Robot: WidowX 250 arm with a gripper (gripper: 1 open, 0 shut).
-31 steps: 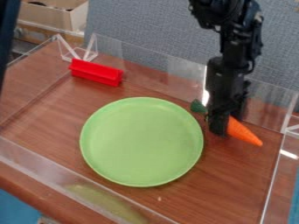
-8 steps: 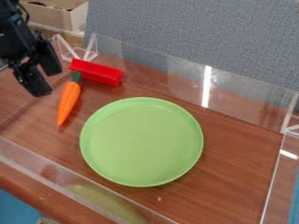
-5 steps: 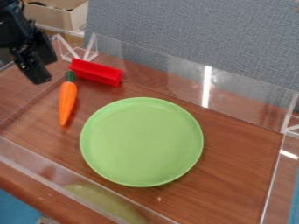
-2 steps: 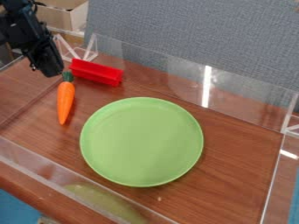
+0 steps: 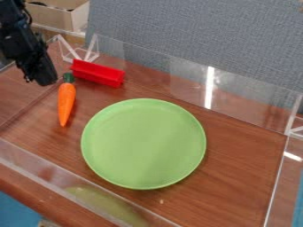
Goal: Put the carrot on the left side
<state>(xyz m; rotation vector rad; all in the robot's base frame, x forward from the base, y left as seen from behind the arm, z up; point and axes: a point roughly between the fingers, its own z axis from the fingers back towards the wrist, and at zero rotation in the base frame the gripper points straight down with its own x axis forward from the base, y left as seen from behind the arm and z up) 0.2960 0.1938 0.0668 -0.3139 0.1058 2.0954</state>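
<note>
The orange carrot (image 5: 66, 100) lies on the wooden table to the left of the green plate (image 5: 143, 142). Its green stub points to the back and its tip to the front. My black gripper (image 5: 45, 78) hangs at the far left, just behind and left of the carrot's stub end. It is shut with nothing in it, and the carrot lies free of it.
A red rectangular block (image 5: 97, 73) lies at the back left, just behind the carrot. Clear acrylic walls (image 5: 236, 89) ring the table. Cardboard boxes (image 5: 53, 13) stand beyond the back left corner.
The carrot, once held to the right of the plate, now lies released on the left. Over the last second the gripper has closed and dipped slightly beside the carrot's stub end.
</note>
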